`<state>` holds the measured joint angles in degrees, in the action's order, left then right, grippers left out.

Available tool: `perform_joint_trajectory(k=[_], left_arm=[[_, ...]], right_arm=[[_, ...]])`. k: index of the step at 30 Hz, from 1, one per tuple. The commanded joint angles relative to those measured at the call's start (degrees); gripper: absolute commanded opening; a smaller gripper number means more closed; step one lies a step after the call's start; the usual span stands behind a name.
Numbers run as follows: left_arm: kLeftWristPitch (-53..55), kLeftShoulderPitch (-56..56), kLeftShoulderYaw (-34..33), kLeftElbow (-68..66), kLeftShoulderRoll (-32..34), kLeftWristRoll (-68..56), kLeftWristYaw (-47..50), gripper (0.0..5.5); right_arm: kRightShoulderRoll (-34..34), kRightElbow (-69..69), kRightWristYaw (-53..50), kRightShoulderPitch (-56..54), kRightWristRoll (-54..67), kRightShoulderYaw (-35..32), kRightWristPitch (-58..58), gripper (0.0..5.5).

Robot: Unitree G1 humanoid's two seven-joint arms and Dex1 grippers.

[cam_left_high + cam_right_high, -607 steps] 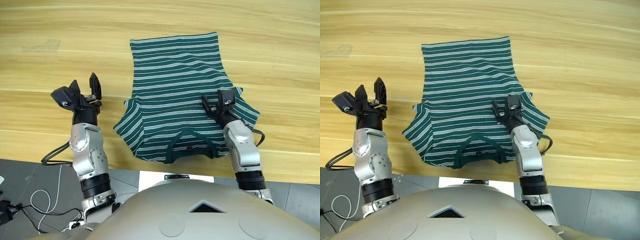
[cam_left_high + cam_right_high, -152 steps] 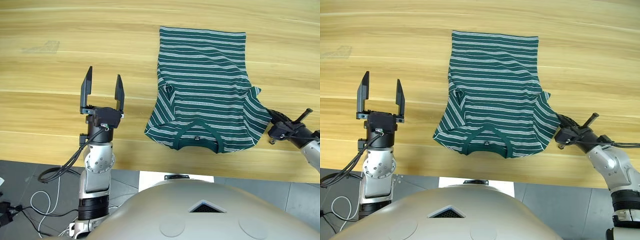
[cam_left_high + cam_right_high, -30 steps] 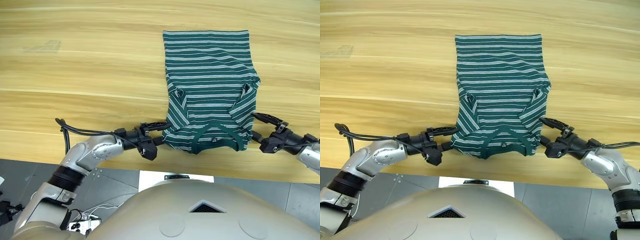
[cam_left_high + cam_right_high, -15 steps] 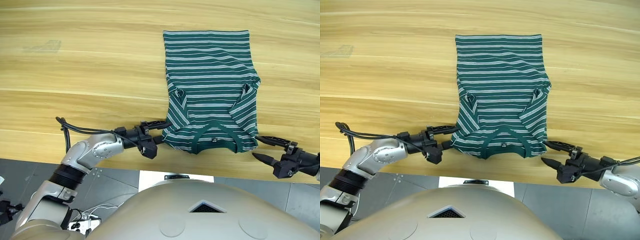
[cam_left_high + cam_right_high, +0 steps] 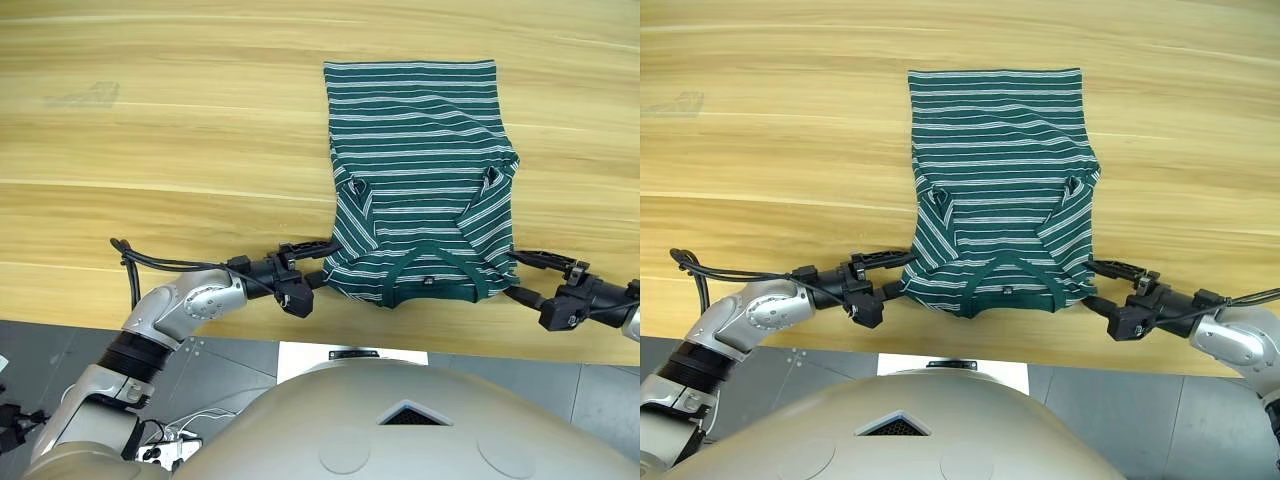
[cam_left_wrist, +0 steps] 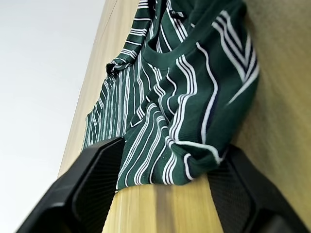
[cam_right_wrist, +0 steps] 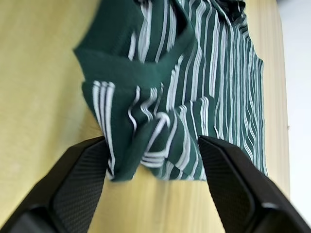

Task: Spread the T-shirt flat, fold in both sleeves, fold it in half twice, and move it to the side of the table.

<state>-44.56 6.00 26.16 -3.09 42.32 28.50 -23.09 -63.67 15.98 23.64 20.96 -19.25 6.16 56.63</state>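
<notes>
The light wooden bench (image 5: 150, 120) runs across my view, and the green striped T-shirt (image 5: 420, 150) lies flat on it to my right of centre, sleeves (image 5: 358, 200) folded in, collar (image 5: 432, 250) at the near edge. My left tool (image 5: 325, 260) is spread open around the shirt's near left corner without pinching it. My right tool (image 5: 512, 272) gapes the same way around the near right corner.

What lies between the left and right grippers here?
The collar end of the T-shirt, reaching from left gripper to right gripper, in both eye views.
</notes>
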Motion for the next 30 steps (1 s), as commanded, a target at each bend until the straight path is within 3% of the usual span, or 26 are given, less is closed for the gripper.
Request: perform_joint_trajectory(k=[1, 10, 15, 22, 30], left_arm=[[4.57, 2.63, 1.01, -4.51, 1.61, 4.84, -2.1, 2.96], [4.63, 1.96, 1.69, -5.24, 0.93, 5.33, -1.36, 2.96], [4.11, 1.26, 1.96, -5.89, 0.57, 5.38, -1.13, 2.96], [2.61, -0.33, 2.95, -7.11, 0.68, 4.93, -1.71, 2.96], [0.3, -0.54, 4.1, -8.2, 2.03, 4.24, -2.33, 1.67]], right_arm=[[0.17, 4.91, 2.27, -2.06, -3.35, 2.05, -2.04, 3.29], [1.29, 6.58, 2.21, -5.17, -4.89, 5.32, -0.1, 3.29], [2.21, 5.28, 2.42, -5.42, -5.45, 7.34, 0.29, 2.44], [2.09, 5.1, 2.53, -4.73, -5.85, 8.7, 0.52, 2.44], [3.64, 6.84, 2.8, -8.01, -6.51, 10.77, -0.16, 0.98]])
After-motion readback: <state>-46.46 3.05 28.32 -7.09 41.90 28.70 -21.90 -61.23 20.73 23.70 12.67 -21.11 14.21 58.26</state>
